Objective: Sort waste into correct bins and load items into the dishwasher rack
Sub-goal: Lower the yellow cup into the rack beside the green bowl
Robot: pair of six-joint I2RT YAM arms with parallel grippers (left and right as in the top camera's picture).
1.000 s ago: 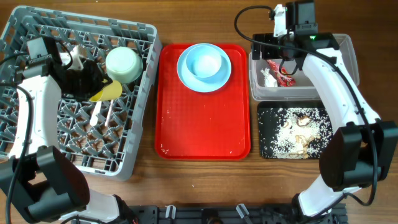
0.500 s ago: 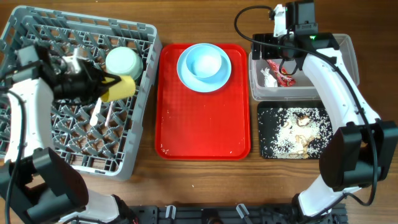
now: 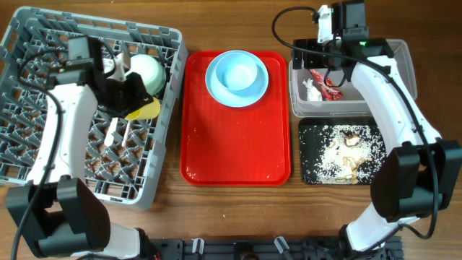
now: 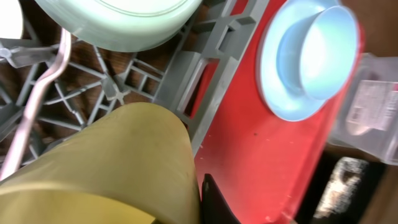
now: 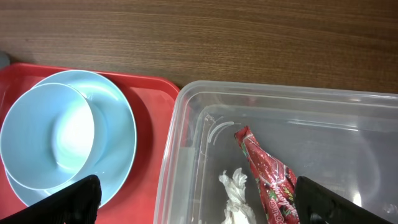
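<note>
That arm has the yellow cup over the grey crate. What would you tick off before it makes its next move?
1. Left gripper shut on the yellow cup: ok.
2. Cup over the dishwasher rack, not the red tray: ok.
3. Free spot under the cup, away from the mint bowl beside it: cannot tell, the cup hides it.
4. Right gripper open and holding nothing, above the clear tub: ok.
5. Red wrapper and paper scrap inside the tub: ok.
6. Blue plate and the bowl on it loaded: not ok, both sit on the red tray.
</note>
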